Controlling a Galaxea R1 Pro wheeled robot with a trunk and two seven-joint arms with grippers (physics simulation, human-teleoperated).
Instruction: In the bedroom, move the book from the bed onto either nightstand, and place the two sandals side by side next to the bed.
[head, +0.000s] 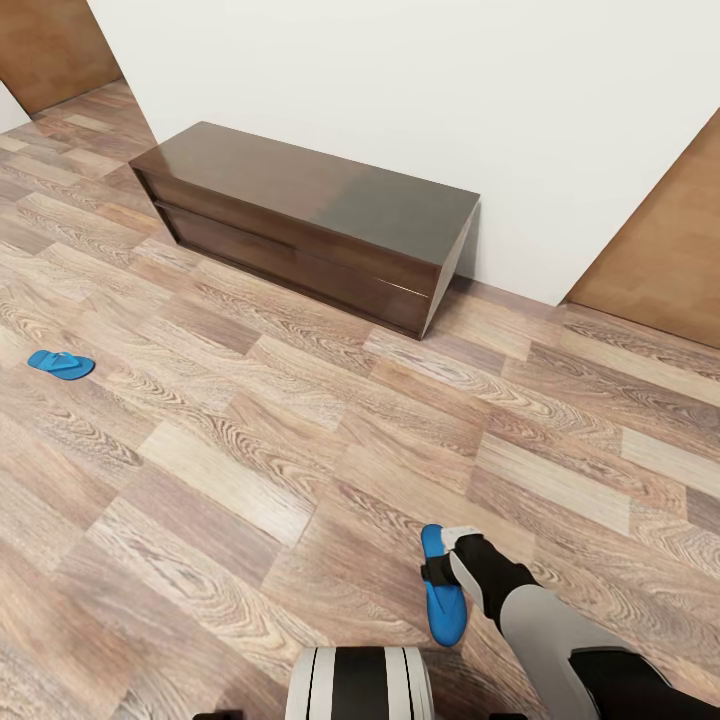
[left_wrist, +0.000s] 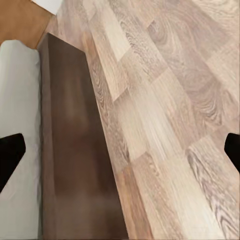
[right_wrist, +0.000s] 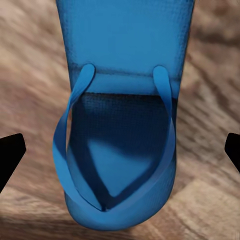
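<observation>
the right hand (head: 447, 572) hangs over one blue sandal (head: 441, 598) on the wood floor (head: 300, 450), fingers spread and not yet grasping. the second sandal (head: 60, 364) lies well apart, toward the left. the sandal looks light and bendy; pinching the sole edges near the strap (right_wrist: 75, 135) seems safest. the left hand (left_wrist: 120, 150) is released.

Two blue sandals: one (head: 61, 364) on the wood floor (head: 300, 440) far left, one (head: 441, 588) at the right gripper (head: 452, 560). One low dark bench (head: 310, 220) against the wall. One bed (left_wrist: 20, 130), edge only, in left wrist view.
</observation>
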